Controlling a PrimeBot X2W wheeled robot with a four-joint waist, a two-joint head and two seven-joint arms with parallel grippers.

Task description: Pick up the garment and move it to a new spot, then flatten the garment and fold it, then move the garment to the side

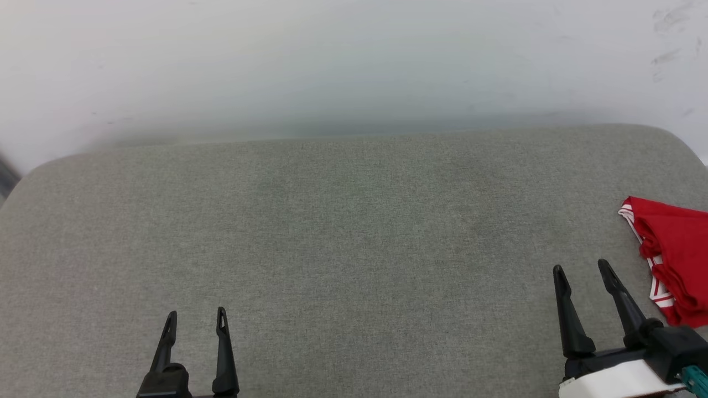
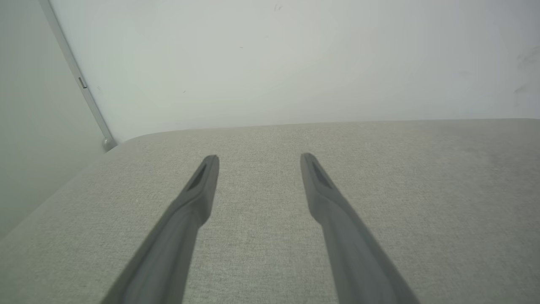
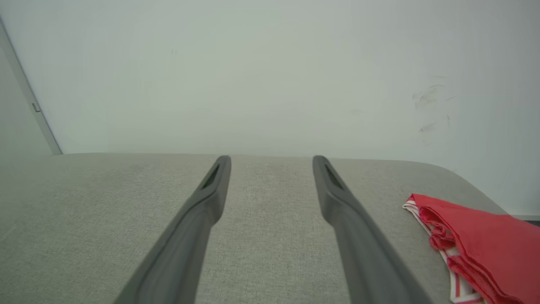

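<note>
Folded garment point(image 1: 675, 249) at the right edge of the bench point(image 1: 354, 232); both grippers released.

The garment's exposed folds show plain red cloth with red-and-white striped trim. It lies just beside the right gripper point(image 1: 581, 266), apart from its fingers, which are spread with nothing between them. The left gripper point(image 1: 196, 313) hovers low over bare grey fabric, fingers likewise apart, well away from the garment. A pale scuffed wall point(image 1: 354, 55) stands behind the bench.
</note>
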